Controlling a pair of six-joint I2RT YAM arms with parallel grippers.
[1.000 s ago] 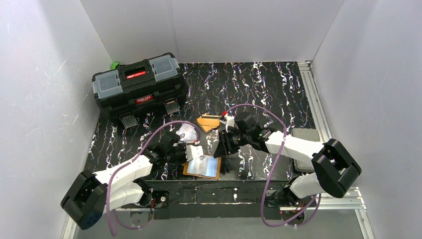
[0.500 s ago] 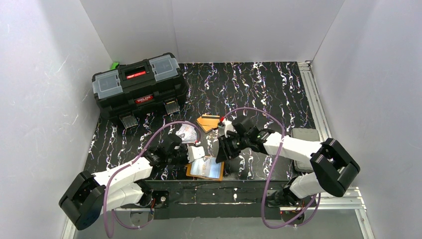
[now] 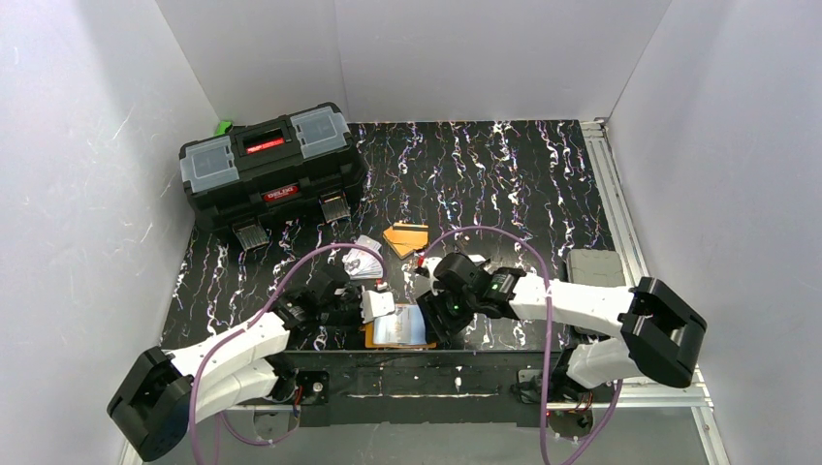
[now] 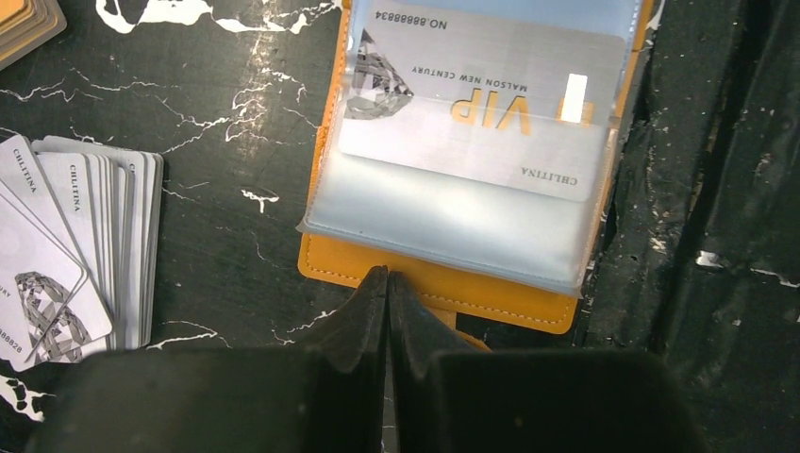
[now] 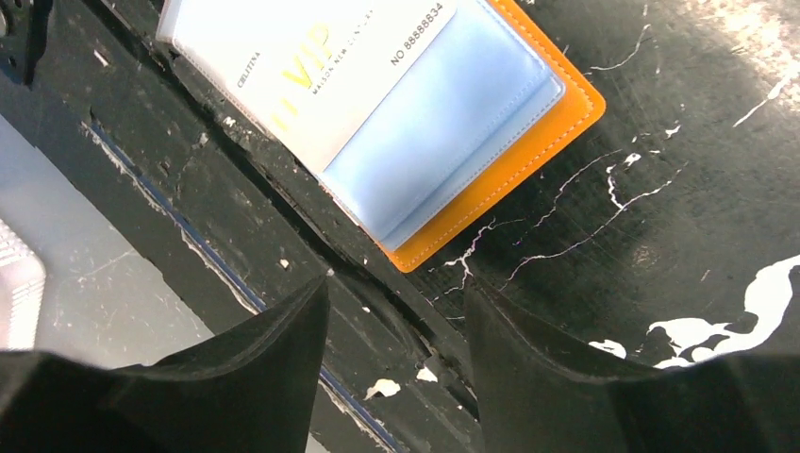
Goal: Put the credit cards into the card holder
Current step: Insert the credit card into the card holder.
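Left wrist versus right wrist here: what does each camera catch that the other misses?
Left wrist only: the shut left pincer at the edge of the card holder, a fanned pile of white cards, and a corner of the orange cards. Right wrist only: the open right pincer over the table's near edge. Both: the card holder lying open, a silver VIP card inside its clear sleeve.
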